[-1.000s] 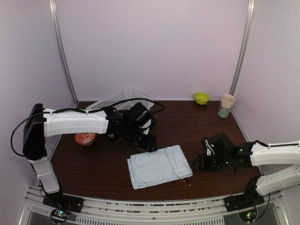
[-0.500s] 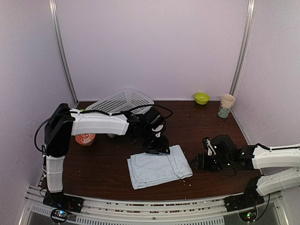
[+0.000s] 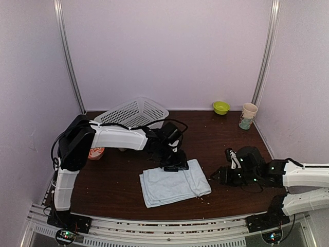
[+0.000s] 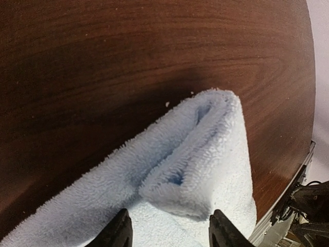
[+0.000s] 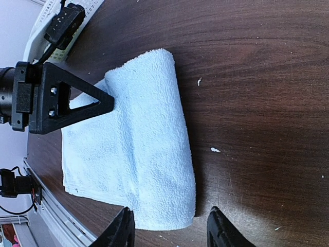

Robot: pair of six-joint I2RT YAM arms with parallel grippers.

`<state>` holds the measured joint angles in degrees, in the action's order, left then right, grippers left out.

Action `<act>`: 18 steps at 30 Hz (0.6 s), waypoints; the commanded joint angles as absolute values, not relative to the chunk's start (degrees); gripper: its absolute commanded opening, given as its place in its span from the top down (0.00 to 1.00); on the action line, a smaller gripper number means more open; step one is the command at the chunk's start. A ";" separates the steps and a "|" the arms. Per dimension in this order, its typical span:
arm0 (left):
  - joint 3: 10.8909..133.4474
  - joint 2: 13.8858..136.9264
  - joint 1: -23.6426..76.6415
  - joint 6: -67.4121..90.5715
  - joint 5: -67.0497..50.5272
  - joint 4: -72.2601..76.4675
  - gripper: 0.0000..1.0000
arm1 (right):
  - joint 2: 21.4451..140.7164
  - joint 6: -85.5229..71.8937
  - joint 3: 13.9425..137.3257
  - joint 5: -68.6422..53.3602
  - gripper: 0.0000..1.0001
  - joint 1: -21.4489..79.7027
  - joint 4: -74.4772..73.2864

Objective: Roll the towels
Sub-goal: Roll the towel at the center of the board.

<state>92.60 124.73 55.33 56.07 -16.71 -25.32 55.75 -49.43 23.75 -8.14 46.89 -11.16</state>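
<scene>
A pale blue towel [image 3: 174, 182] lies folded flat on the dark wooden table, its right edge curled over into a thick roll [image 5: 154, 128]. My left gripper [image 3: 175, 164] hovers at the towel's far edge, jaws open, with the rolled end [image 4: 205, 154] just ahead of the fingertips [image 4: 119, 232] and nothing held. My right gripper [image 3: 218, 176] sits low by the towel's right edge, open. In the right wrist view the near end of the roll lies in front of the gap between its jaws [image 5: 170, 231]. The left gripper [image 5: 67, 98] shows there as a black triangle over the towel.
A white mesh basket [image 3: 134, 110] lies tilted at the back left. A green bowl [image 3: 221, 107] and a paper cup [image 3: 249, 116] stand at the back right. A red-orange round item [image 3: 95, 152] sits behind the left arm. Crumbs dot the table [image 5: 214, 150].
My left arm has swung right and forward from beside the basket to the towel's far edge. The right gripper has risen slightly. The towel has not moved.
</scene>
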 commanded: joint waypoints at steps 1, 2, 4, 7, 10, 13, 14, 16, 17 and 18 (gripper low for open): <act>95.72 126.69 54.59 57.40 -18.52 -22.61 0.51 | 54.58 -48.32 25.13 -7.53 0.52 46.22 -13.32; 96.18 127.14 54.52 57.35 -18.84 -22.59 0.52 | 54.58 -48.18 25.06 -7.64 0.52 46.12 -13.43; 96.78 127.87 54.50 57.37 -19.39 -22.38 0.57 | 54.41 -48.00 24.90 -7.82 0.52 45.83 -13.59; 97.15 128.40 54.47 57.75 -19.97 -21.88 0.70 | 54.06 -47.62 24.63 -8.08 0.52 45.52 -13.73; 97.12 128.05 54.48 57.96 -20.21 -20.87 0.80 | 54.10 -47.18 24.37 -8.14 0.52 45.06 -13.92; 97.07 127.19 54.46 58.01 -20.26 -19.91 0.91 | 54.29 -46.95 24.22 -8.50 0.52 44.59 -13.81; 97.04 126.85 54.48 57.96 -20.30 -19.43 0.94 | 54.31 -46.94 24.18 -8.64 0.52 44.53 -13.61; 96.72 126.06 54.49 57.86 -20.45 -18.02 0.99 | 54.55 -46.90 24.18 -8.91 0.52 44.40 -13.23; 96.45 125.54 54.43 57.85 -20.60 -16.99 1.00 | 54.76 -46.81 24.17 -9.10 0.52 44.39 -12.97; 96.05 125.13 54.44 57.79 -20.76 -15.65 1.00 | 55.02 -46.74 24.17 -9.44 0.52 44.38 -12.76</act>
<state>95.79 127.83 54.78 57.91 -19.62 -21.69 54.78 -47.77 23.86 -8.60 44.73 -13.37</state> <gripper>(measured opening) 0.013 0.477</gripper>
